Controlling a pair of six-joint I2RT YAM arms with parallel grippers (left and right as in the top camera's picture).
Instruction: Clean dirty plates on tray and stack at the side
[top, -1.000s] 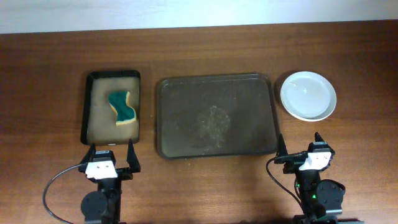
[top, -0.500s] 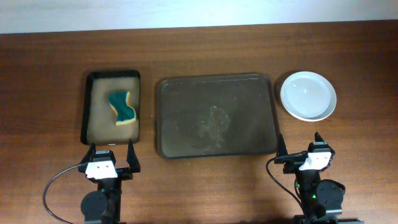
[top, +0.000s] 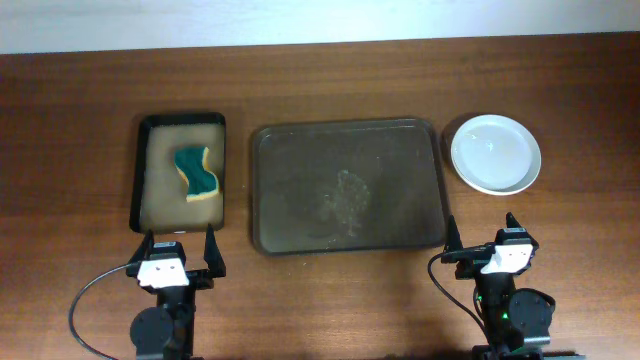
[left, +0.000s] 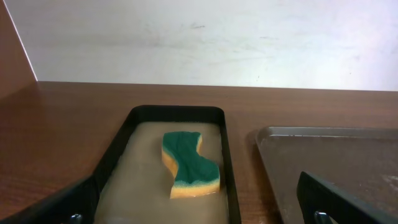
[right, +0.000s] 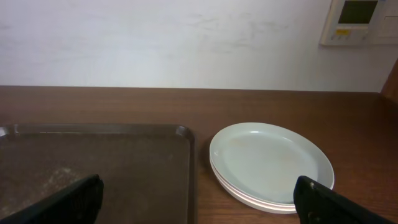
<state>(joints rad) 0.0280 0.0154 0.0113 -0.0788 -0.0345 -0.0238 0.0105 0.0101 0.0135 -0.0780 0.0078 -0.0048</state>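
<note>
The white plates (top: 495, 153) sit in one stack on the table to the right of the dark brown tray (top: 347, 186); the stack also shows in the right wrist view (right: 270, 163). The tray holds no plates, only a faint smear at its middle, and shows in the right wrist view (right: 93, 162) and the left wrist view (left: 336, 155). My left gripper (top: 179, 253) is open and empty near the front edge. My right gripper (top: 482, 240) is open and empty in front of the plates.
A smaller black tray (top: 180, 171) with a tan inside stands left of the brown tray and holds a green and yellow sponge (top: 197, 173), also seen in the left wrist view (left: 188, 164). A wall runs along the table's far edge.
</note>
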